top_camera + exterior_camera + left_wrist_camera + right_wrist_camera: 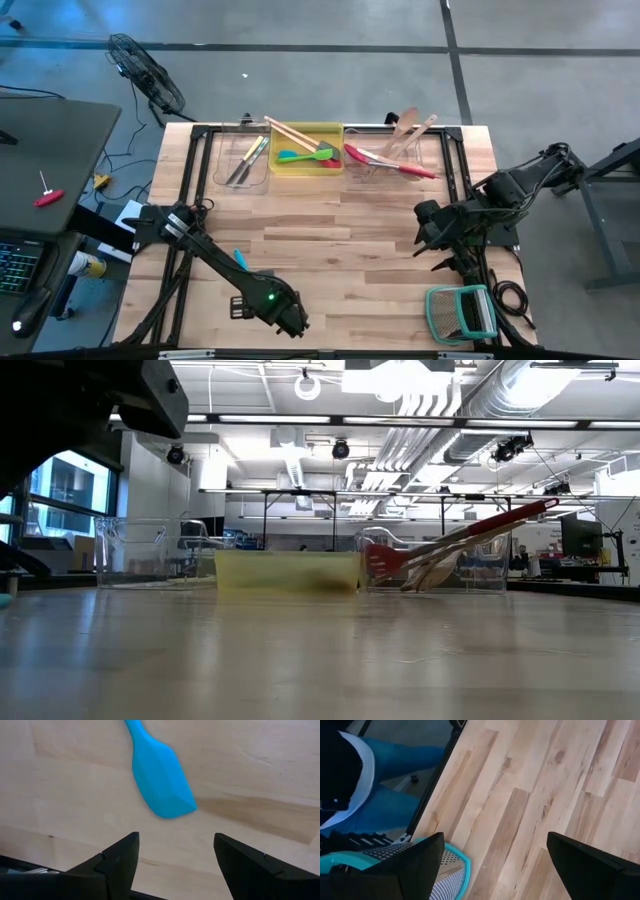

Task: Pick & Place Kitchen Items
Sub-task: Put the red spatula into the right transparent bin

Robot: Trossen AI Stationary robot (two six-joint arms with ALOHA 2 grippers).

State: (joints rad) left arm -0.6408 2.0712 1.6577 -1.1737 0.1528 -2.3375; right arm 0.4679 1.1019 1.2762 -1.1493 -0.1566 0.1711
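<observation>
A blue silicone spatula (160, 780) lies flat on the wooden table (340, 230). In the high view only a piece of the blue spatula (240, 260) shows beside my left arm. My left gripper (175, 865) hangs open above the table near its front edge, pointing down. The spatula's blade end lies just ahead of the fingertips, not between them. From above, my left gripper (265, 300) is hidden under its own wrist. My right gripper (440, 245) is held open and raised over the table's right side, with nothing between its fingers in the right wrist view (492, 870).
Three bins stand along the far edge: a clear bin (240, 160) with metal cutlery, a yellow bin (305, 150) with wooden utensils and coloured spatulas, and a clear bin (395, 155) with red tongs (500, 520) and wooden spoons. A green-framed wire rack (462, 312) sits front right.
</observation>
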